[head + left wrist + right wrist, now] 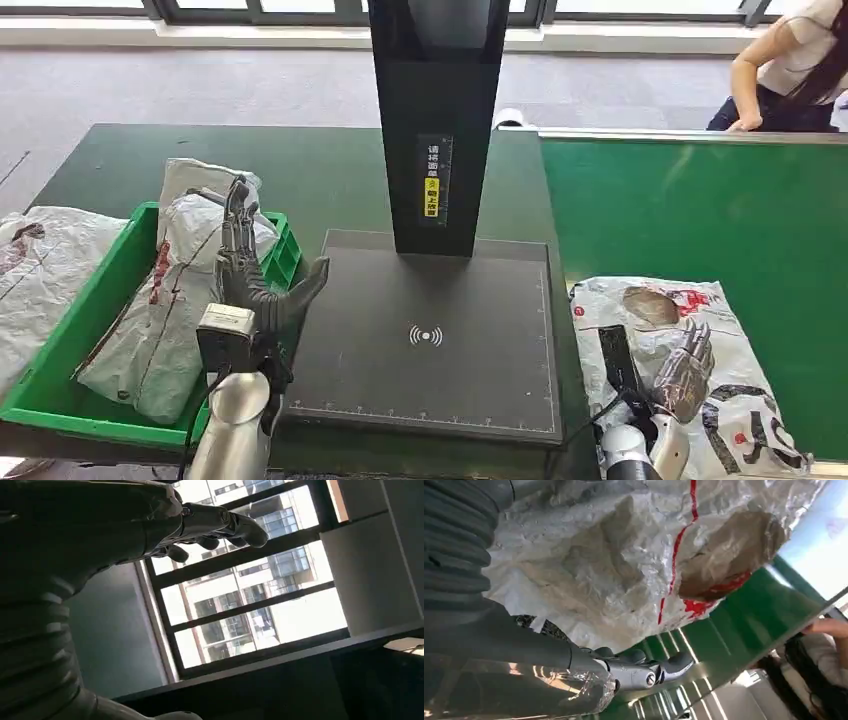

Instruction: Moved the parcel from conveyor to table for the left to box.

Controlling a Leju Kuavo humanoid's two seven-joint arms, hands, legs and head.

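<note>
Landmark: I am taking the black scanner pad (430,340) with its upright post (435,120) as my reference, sitting mid-table.
Parcel: the white plastic parcel (680,370) with red and black print is lying on the green conveyor belt (700,210), just right of the pad and close to the belt's near edge.
Right hand: my right hand (685,370) is resting over the parcel; in the right wrist view the crinkled bag (624,555) is lying against the palm with the thumb (649,672) reaching beneath it, but I am not actually gripping it.
Left hand: my left hand (250,270) is standing upright at the pad's left edge, fingers (220,522) spread, holding nothing.
Bin: a green crate (60,370) is sitting left of the pad with a grey bagged parcel (170,290) in it; another white bag (40,270) is lying just beyond the crate's left wall.
Room: the pad's surface is lying bare between my hands; the post is rising at its far edge.
Person: someone (790,60) is leaning at the belt's far right corner.
</note>
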